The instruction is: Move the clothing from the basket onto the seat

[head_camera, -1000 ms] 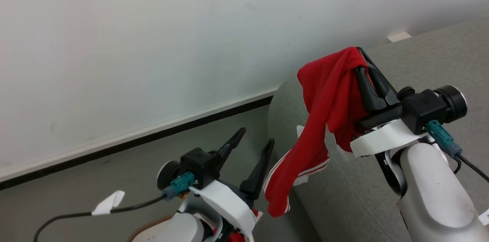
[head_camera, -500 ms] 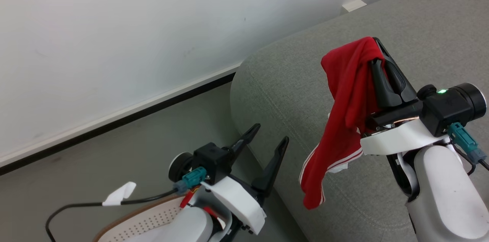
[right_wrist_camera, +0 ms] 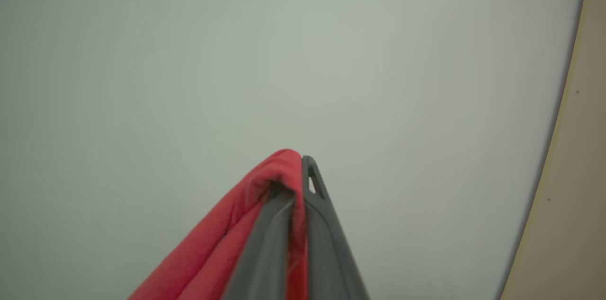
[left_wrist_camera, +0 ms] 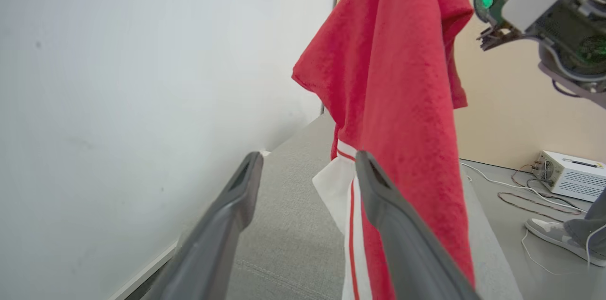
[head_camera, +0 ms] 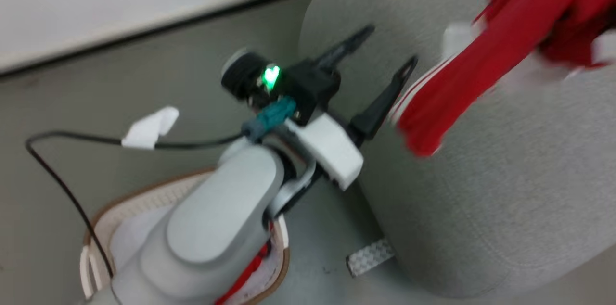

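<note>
Garment [head_camera: 481,74], bright red, hangs down over the grey seat [head_camera: 481,199] in the blurred head view. Its long axis runs from the top corner to a striped hem just beside the nearer finger of the left gripper [head_camera: 391,46], whose fingers stand wide apart on nothing. Behind that arm's wrist the basket [head_camera: 149,196] sits on the floor [head_camera: 72,79], a strip of red inside it. From the left wrist, the cloth drapes just past the right-hand finger; open seat runs ahead between the fingers, with the wall [left_wrist_camera: 118,77] close on the other side. From the right wrist, the right gripper [right_wrist_camera: 299,181] is pressed together on a fold of the garment, tips toward bare wall. That arm looks set to lower and release, best well inside the seat's rounded edge.
</note>
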Robot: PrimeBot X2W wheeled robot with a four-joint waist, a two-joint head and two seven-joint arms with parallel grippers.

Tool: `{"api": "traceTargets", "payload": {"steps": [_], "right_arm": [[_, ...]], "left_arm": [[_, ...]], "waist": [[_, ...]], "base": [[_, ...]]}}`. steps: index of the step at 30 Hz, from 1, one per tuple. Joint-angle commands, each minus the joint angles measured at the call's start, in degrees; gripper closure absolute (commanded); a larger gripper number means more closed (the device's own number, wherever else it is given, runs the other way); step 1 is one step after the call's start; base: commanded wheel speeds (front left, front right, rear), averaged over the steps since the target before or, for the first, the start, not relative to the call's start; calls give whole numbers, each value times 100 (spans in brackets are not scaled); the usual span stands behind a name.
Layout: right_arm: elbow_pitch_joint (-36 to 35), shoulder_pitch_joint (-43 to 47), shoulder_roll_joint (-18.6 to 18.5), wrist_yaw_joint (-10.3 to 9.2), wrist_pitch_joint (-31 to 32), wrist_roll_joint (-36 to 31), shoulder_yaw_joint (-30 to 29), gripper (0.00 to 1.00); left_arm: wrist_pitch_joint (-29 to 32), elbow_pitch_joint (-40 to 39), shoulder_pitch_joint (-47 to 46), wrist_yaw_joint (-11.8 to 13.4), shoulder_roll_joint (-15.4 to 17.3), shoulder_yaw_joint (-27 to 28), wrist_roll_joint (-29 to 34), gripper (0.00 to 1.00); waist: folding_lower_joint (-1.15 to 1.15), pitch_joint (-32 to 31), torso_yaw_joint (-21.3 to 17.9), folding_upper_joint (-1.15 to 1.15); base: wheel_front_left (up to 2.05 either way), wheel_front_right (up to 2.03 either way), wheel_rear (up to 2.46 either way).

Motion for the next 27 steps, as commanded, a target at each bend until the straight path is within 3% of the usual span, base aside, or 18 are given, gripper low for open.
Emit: {"api": "traceTargets", "payload": {"steps": [1,6,11,16,21,23,24,27], "right_arm": [[-40,-277,-108,-12,74,70,-128,100],[104,-1242,-752,-12,453,182,-842,100],[659,-1827,-1395,-12,773,74,-1511,100],[1593,-1652,-1642,-12,995,-155,-2030,100],[2571,-1034,-1488,-12,934,-519,-2393,100],[2883,-755,-1350,-12,902,-624,-2495,51],[2980,-636,-1291,-12,861,-676,-2531,0],[3055,-352,-1137,-12,596,-729,-2470,0]], "left_arm": [[16,37,-230,-40,9,10,67,0],[-98,222,-1089,-176,-105,-44,236,0],[-316,426,-1494,-229,-226,-101,222,0],[-539,622,-1581,-263,-307,-211,134,0],[-697,847,-1384,-209,-323,-235,50,0],[-768,959,-1276,-179,-287,-236,20,0],[-802,1011,-1225,-170,-264,-230,12,0],[-890,1122,-1070,-131,-209,-196,-54,0]], "waist": [[-1,1207,599,-1],[-1,2019,903,-1],[-1,2324,1099,-1],[-1,2338,1254,-1],[-1,2167,1341,-1],[-1,2037,1364,-1],[-1,1970,1369,-1],[-1,1756,1363,-1]], "base": [[0,0,0],[0,0,0],[0,0,0],[0,0,0],[0,0,0],[0,0,0],[0,0,0],[0,0,0]]}}
